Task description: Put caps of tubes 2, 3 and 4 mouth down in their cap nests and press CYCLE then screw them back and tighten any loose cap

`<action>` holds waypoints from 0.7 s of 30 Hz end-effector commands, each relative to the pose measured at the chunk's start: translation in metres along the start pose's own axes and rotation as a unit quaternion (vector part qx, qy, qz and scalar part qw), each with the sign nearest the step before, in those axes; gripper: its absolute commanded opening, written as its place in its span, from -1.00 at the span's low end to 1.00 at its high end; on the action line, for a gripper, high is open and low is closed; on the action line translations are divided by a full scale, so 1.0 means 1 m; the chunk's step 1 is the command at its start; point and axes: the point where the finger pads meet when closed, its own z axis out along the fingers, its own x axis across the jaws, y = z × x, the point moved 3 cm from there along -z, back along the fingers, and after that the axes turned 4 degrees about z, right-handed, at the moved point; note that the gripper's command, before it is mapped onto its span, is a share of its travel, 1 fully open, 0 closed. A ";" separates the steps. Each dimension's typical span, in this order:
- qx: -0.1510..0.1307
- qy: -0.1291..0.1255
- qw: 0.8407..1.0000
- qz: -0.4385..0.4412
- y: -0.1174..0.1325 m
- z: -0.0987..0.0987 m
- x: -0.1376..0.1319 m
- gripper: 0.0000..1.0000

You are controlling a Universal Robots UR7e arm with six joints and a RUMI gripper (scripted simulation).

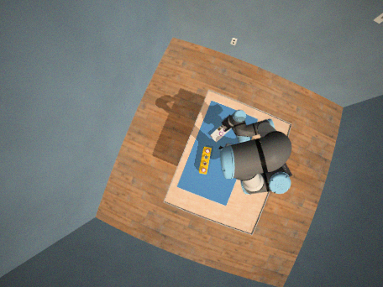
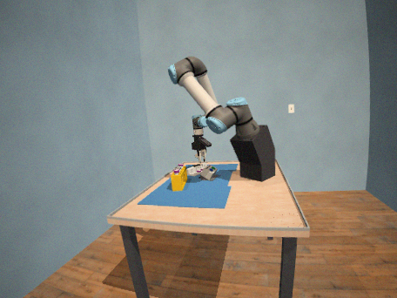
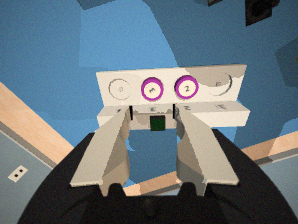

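In the wrist view the white cap tray (image 3: 172, 97) lies just below my gripper (image 3: 152, 105). Two purple-rimmed caps sit in its two middle nests: the cap marked 3 (image 3: 151, 89) and the cap marked 2 (image 3: 186, 88). The two outer nests are empty. My fingers stand apart above the tray's front ledge, with nothing between them and clear of the caps. A dark green square lamp (image 3: 157, 123) shows between the fingers. The yellow decapping station (image 2: 178, 178) stands left of the tray (image 2: 196, 169); my gripper (image 2: 200, 158) hangs just above the tray.
The grey key housing (image 2: 209, 172) sits right of the tray on the blue mat. The arm's dark base block (image 2: 253, 152) stands at the back right of the table. From above, the arm hides part of the mat beside the station (image 1: 205, 159).
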 end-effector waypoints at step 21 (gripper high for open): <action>0.001 0.000 1.000 0.000 0.000 -0.085 0.000 -0.42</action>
